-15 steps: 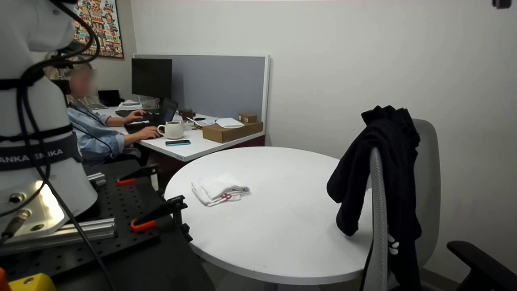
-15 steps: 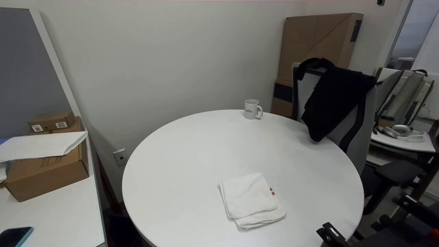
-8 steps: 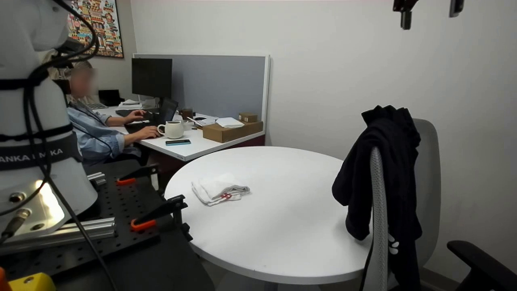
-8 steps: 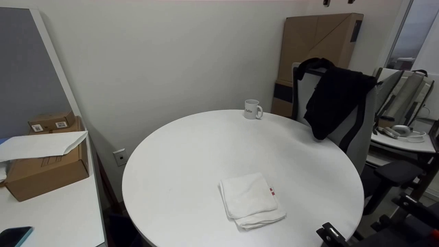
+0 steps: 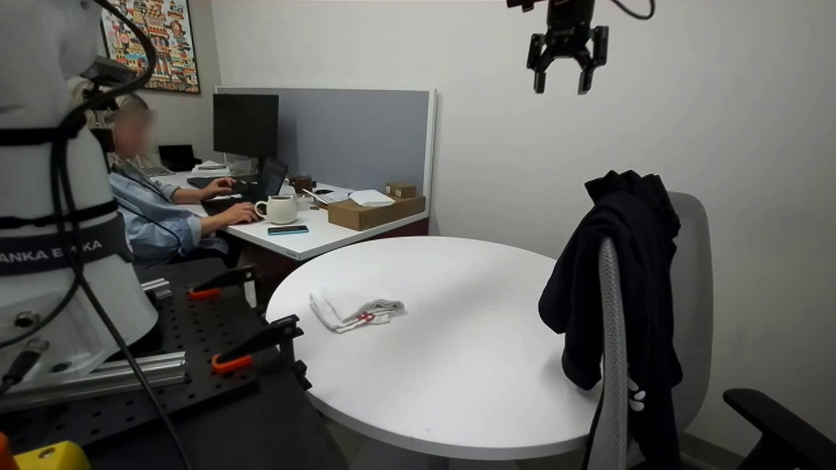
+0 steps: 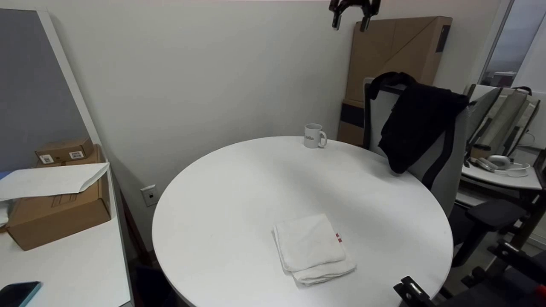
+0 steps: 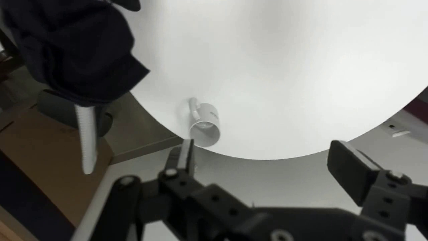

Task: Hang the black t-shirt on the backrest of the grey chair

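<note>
White wall (image 5: 496, 163) backs the scene, with a round table (image 5: 444, 372) standing before it in both exterior views. Black shirt (image 5: 643, 281) hangs over the backrest (image 5: 693, 281) of the grey chair (image 6: 448, 187) at right of frame; cloth shows on both sides of the near edge. Whether its lowest fold touches the table cannot be determined. Creases are lost in the dark fabric, and a white mark (image 5: 635, 395) low on the shirt is too small to identify. Gripper (image 5: 562, 83) hangs at upper right, well apart from the shirt, its upper part cut off by the top edge. Fingers (image 7: 351, 167) stand apart in all three views. In the wrist view the shirt occupies the upper left, cropped by the border; a mug (image 7: 210, 113) stands on the table, left of centre. Folded cloth (image 6: 309, 245) lies on the table, lower centre of an exterior view. Person (image 5: 153, 225) at a desk (image 5: 313, 245), upper left: partly covered by the robot arm (image 5: 19, 176), face blurred.
</note>
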You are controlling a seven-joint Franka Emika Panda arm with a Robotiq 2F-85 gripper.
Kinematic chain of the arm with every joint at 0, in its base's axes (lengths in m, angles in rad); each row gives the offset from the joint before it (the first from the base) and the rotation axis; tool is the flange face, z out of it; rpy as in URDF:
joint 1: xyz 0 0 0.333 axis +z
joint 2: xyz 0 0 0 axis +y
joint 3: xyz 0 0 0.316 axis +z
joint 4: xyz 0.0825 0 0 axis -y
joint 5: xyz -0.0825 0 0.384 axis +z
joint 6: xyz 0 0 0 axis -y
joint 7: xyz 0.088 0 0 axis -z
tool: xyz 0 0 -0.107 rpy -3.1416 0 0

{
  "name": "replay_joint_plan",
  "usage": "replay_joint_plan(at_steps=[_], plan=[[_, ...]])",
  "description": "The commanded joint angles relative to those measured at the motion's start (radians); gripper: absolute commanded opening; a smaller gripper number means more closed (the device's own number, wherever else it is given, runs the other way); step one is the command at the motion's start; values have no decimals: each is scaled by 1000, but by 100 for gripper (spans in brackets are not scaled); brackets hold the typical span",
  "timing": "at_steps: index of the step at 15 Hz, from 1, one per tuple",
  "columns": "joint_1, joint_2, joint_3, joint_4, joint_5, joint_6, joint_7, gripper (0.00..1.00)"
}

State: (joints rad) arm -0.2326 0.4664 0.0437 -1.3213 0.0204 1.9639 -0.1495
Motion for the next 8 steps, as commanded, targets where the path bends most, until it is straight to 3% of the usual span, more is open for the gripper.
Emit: replay_joint_plan(at_steps=[1,5,8], plan=[[79,-92,-2,-245,36,114,13,100],[182,-123,-3,-462,1,221,84,100],[262,-147,-13,-632,-55,345,206,100]])
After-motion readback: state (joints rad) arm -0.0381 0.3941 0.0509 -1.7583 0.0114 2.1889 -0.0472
